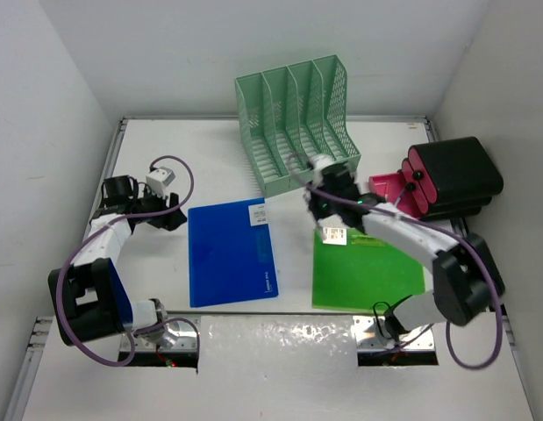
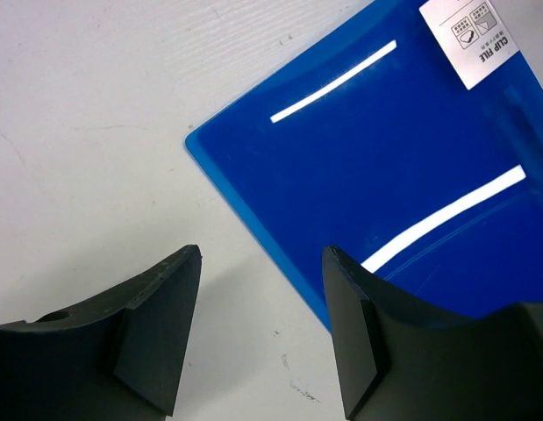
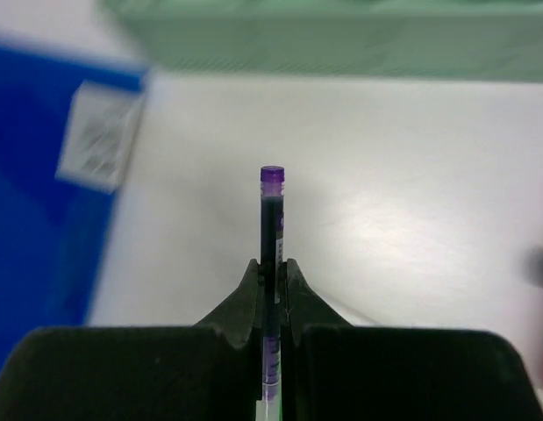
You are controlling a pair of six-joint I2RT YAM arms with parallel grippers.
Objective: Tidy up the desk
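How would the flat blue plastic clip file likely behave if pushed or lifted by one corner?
The blue plastic clip file looks thin and glossy and lies flat on the white desk, so it would probably slide easily when pushed. Gripped at one corner, it would likely sag somewhat. It seems light for its area.

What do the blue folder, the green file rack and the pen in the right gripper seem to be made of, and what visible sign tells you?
Blue folder: probably glossy plastic; it reflects lights as sharp white streaks.
Green file rack: apparently moulded plastic, fairly matte; uniform mint colour, perforated walls.
Pen: likely translucent plastic; dark ink shows through its purple-tipped barrel.
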